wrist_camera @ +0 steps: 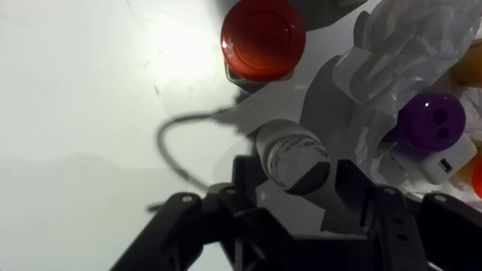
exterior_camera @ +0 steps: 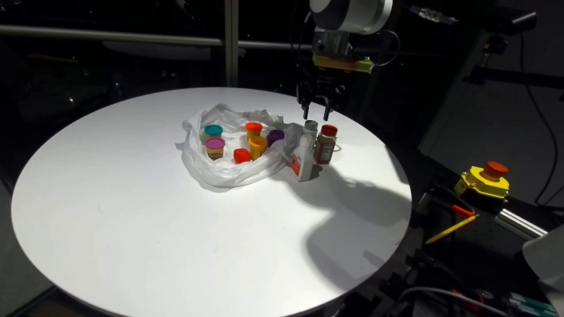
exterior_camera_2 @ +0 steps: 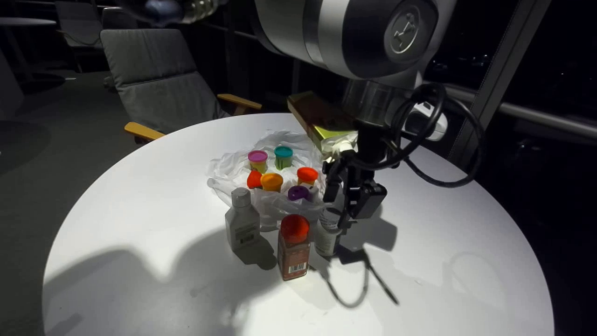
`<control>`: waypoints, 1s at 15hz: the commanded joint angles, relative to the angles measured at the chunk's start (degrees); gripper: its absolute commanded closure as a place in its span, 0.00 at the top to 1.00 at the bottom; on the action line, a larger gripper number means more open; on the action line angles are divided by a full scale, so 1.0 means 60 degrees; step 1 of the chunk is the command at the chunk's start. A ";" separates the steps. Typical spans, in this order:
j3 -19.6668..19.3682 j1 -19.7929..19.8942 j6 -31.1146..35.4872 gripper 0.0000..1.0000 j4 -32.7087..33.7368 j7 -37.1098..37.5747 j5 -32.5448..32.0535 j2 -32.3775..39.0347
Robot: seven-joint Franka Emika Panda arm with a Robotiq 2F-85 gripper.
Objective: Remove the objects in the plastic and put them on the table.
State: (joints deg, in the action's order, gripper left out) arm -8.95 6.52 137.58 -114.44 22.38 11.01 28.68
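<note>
A crumpled white plastic bag (exterior_camera: 229, 177) lies open on the round white table (exterior_camera: 176, 246). In it are tubs with teal (exterior_camera: 213, 129), pink (exterior_camera: 215, 143), red-orange (exterior_camera: 254, 127) and yellow-orange (exterior_camera: 257, 143) lids. A red lump (exterior_camera: 242, 156), a purple object (wrist_camera: 431, 122) and a white charger-like block (wrist_camera: 452, 158) are in it too. My gripper (exterior_camera: 316, 118) is open and empty above a white capped bottle (exterior_camera_2: 329, 235) beside the bag. In the wrist view, the bottle's cap (wrist_camera: 297, 162) appears between my fingers (wrist_camera: 293, 164), apart from the right one.
A red-capped brown jar (exterior_camera: 325, 149) and a white flask-shaped bottle (exterior_camera_2: 242, 224) stand close to the capped bottle, outside the bag. A grey chair (exterior_camera_2: 154, 79) stands past the table edge. A yellow-and-red stop button (exterior_camera: 484, 180) is on the side bench.
</note>
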 commanded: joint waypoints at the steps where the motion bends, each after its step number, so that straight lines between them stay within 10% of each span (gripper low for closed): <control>1: -0.0050 0.0126 0.0394 0.97 -0.0437 -0.0315 0.0145 -0.0880; 15: 0.0520 -0.0659 -0.1513 1.00 0.0599 -0.0121 -0.0577 -0.2243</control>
State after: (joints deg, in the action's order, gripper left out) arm -5.94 2.44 128.64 -110.95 21.64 7.59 15.22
